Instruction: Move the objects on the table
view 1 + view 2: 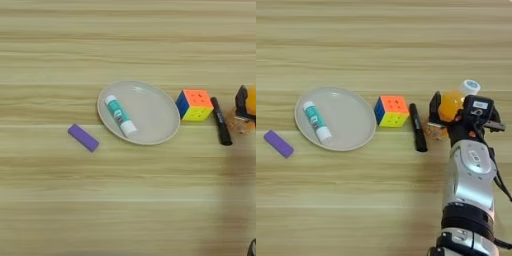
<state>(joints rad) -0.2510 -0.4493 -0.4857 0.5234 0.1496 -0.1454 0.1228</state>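
Grasp step: right gripper [448, 107] pinching the juice bottle [452, 102] at table [381, 210] 3 o'clock, just right of marker [417, 127] and cube [391, 110]. Next: probably lift clear without clipping marker.

Plate [167, 131] as reference, on the table [125, 200]: glue stick [120, 115] lies in it. Eraser [83, 137] just left of the plate. Cube [195, 105] just right, then marker [220, 121], then bottle [455, 101] furthest right.
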